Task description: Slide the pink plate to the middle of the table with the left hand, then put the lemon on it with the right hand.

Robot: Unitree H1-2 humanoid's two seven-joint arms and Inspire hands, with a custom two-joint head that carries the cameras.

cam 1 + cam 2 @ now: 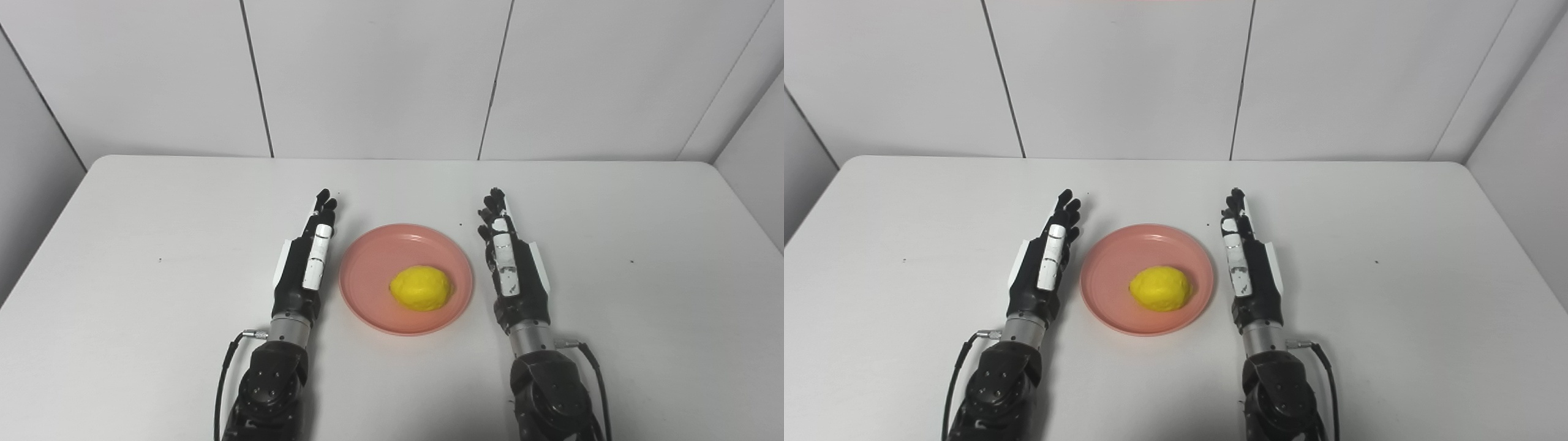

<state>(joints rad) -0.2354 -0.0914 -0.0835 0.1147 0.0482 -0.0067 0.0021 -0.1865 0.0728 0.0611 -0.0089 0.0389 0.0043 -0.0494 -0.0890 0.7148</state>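
Lemon: resting on pink plate, mid-tabletop.
Left robot hand: empty, fingers extended.
Right robot hand: empty, fingers extended.
Risk: either hand withdrawing carelessly could nudge the plate, rolling the lemon off.

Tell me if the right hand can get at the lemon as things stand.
Probably yes. The right hand lies open beside the pink plate, and the lemon sits uncovered on it, with nothing between them.

Lemon on pink plate, mid-table
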